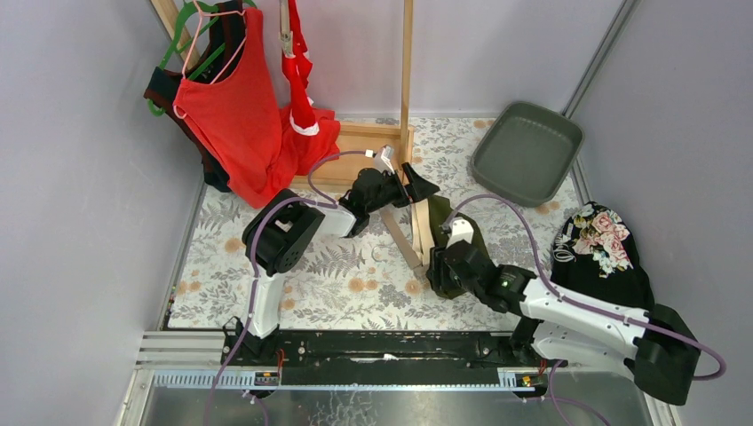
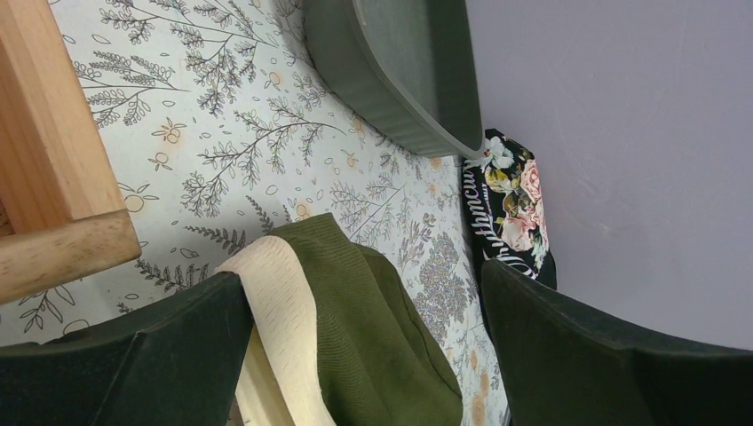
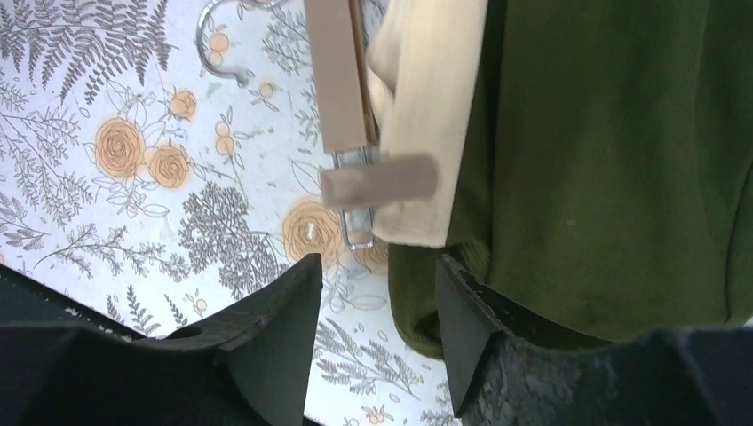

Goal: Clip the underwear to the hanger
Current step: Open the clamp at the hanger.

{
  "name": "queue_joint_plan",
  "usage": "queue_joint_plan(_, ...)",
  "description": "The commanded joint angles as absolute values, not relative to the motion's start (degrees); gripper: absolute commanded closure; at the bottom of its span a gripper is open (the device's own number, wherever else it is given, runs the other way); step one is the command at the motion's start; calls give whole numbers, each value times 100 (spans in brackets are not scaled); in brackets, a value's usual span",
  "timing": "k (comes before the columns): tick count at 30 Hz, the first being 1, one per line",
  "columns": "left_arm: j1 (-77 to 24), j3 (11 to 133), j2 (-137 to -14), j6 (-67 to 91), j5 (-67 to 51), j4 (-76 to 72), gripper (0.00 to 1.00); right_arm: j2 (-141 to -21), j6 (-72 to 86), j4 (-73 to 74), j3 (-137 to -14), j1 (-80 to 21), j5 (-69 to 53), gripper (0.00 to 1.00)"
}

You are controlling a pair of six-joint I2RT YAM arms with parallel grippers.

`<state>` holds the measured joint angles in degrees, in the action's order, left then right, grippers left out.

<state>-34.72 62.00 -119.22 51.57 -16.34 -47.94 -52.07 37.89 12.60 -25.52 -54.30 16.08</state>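
The olive green underwear (image 3: 604, 160) with a cream waistband (image 3: 426, 115) lies on the table beside the wooden hanger (image 3: 336, 80). One hanger clip (image 3: 377, 182) sits over the waistband's edge. My right gripper (image 3: 377, 275) is open just short of that clip, with table and the edge of the green cloth between its fingers. My left gripper (image 2: 360, 280) hovers open over the same underwear (image 2: 373, 328), one finger (image 2: 133, 355) against the waistband. From above, both grippers (image 1: 417, 188) (image 1: 435, 266) flank the green cloth (image 1: 444, 222). The red underwear (image 1: 297, 71) hangs from a clip at the back.
A red tank top (image 1: 235, 106) hangs on a hanger at the back left. A grey tray (image 1: 526, 151) sits at the back right, with a black floral cloth (image 1: 599, 248) nearer on the right. A wooden stand with an upright post (image 1: 408, 71) rises behind the grippers.
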Motion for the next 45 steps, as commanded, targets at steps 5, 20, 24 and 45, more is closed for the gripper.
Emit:
queue_joint_plan(5, -3437, 6029, -11578, 4948, -1442, -5147, 9, -6523, 2267, 369, -3521, -5479, 1807, 42)
queue_joint_plan(20, -3434, 5986, -11542, 4811, -1602, -5169, 8, -8270, 1403, -902, -4005, -4919, 597, 35)
queue_joint_plan(24, -3410, 6031, -11547, 4760, -1648, -5126, 8, -8610, 1358, -965, -3990, -4845, 429, 36)
queue_joint_plan(45, -3388, 6371, -11751, 4490, -1696, -4856, 8, -7062, 2401, -290, -2514, -5178, 389, 74)
